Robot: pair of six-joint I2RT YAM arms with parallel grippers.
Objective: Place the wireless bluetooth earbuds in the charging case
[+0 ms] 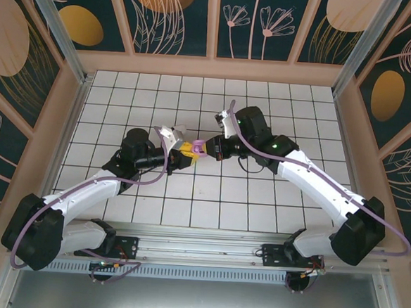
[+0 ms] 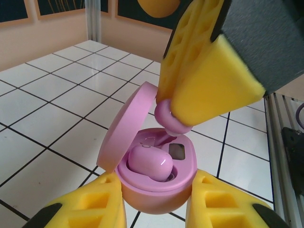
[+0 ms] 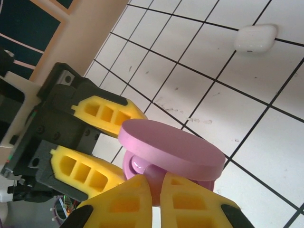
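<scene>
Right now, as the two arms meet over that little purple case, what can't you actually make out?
- Left wrist view: the right jaws and their purple earbud cover the second pocket of the purple case; seated or not, unclear.
- Right wrist view: the lid hides the case's inside; the white case is shut, contents unseen.
- Top view: the purple case is too small for detail.

Arms meeting mid-table, left gripper (image 1: 186, 153) and right gripper (image 1: 211, 149) tip to tip — small purple item (image 1: 200, 143) between them, white tiled table (image 1: 265, 109).
</scene>
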